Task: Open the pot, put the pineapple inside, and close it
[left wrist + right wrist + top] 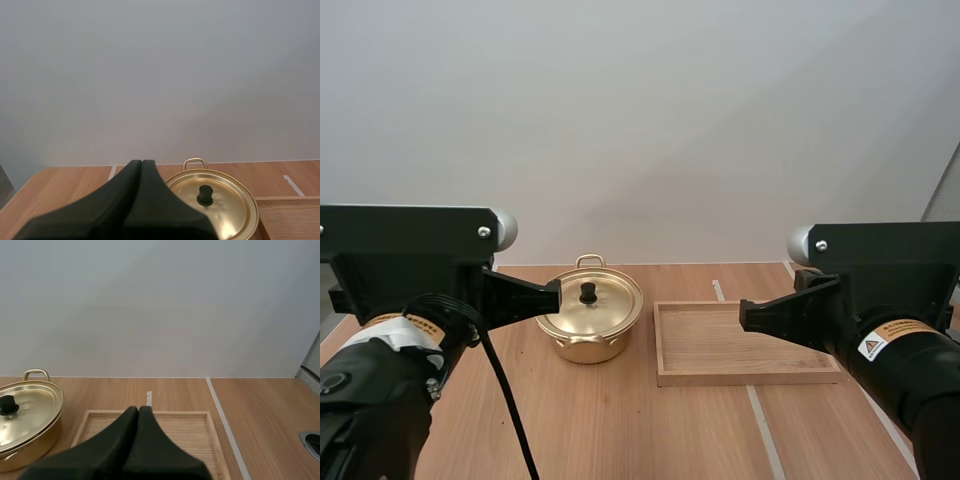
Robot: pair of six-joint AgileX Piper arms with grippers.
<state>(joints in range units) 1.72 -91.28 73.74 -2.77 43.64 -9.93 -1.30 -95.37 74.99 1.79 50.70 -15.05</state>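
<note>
Nearest to us in the high view are our two black arms, one on each side, both held high and level and reaching forward over the table. The left gripper points in from 9 o'clock of the pot, its tip just beside the lid's rim. The right gripper points in from 3 o'clock of the tray, over that tray's right end. In each wrist view we see the fingers pressed together as a single dark wedge with nothing between them, for the left gripper and the right gripper alike.

Below them lies one wooden table with a pale, straight grain. On it rests one shallow rectangular wooden tray with a low raised rim. It lies at 3 o'clock of the pot, just beside it and not touching.

We count one round pot of shiny gold-coloured metal, standing upright on the table left of centre. Its one lid, a shallow dome of the same metal, sits closed on it. One loop handle shows at the pot's 12 o'clock. One small black knob stands at the centre of the lid.
</note>
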